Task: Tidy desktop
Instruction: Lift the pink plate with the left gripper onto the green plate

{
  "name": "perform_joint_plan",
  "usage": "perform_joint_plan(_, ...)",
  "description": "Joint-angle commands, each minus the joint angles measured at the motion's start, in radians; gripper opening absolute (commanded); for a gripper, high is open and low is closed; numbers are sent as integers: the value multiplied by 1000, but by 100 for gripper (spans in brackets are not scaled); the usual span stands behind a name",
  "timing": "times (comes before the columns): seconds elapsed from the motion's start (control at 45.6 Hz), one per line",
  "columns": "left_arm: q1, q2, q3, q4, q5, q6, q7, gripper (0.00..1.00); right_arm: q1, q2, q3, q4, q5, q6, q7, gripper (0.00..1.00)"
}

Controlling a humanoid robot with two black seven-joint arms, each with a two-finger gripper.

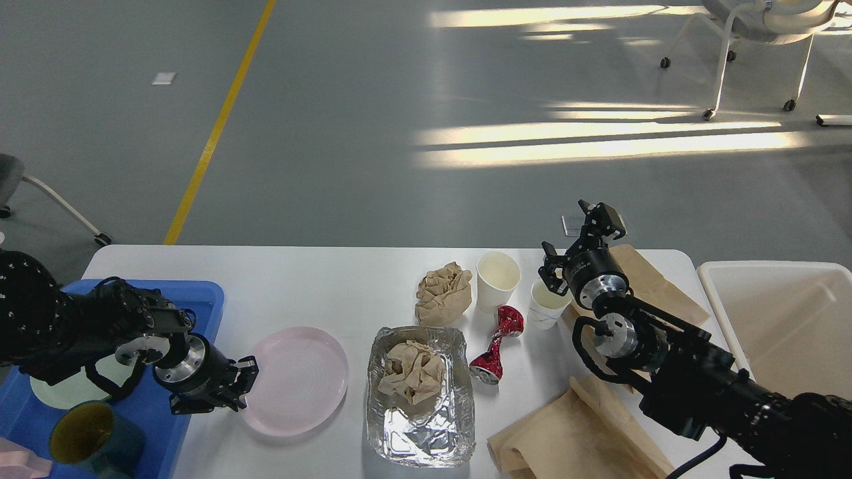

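The white desktop (319,279) carries a pink plate (299,382) near its front left. My left gripper (241,386) sits at the plate's left rim and looks shut on it, beside the blue tray (200,293). Further right are crumpled brown paper (442,293), a foil tray (419,432) holding another paper wad (413,371), a crushed red can (496,346), a tall paper cup (498,279) and a shorter one (547,306). My right gripper (578,236) stands open just behind the short cup, with nothing between its fingers.
The blue tray holds a pale green plate (60,392) and a dark mug (93,442). Brown paper sheets lie at the back right (655,279) and front right (579,432). A white bin (785,319) stands off the table's right end.
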Motion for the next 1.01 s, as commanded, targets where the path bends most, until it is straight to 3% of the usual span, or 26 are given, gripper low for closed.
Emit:
perform_joint_plan(0.0, -2, 0, 0, -1, 0, -6, 0, 0, 0, 0, 1, 0, 0, 0, 0, 100)
perform_joint_plan(0.46, -129, 62, 12, -2, 5, -159, 7, 0, 0, 0, -1, 0, 0, 0, 0, 100)
perform_joint_plan(0.679, -248, 143, 3, -4, 8, -254, 85, 0, 0, 0, -1, 0, 0, 0, 0, 100)
perform_joint_plan(0.986, -416, 281, 0, -4, 11, -401, 146, 0, 0, 0, -1, 0, 0, 0, 0, 100)
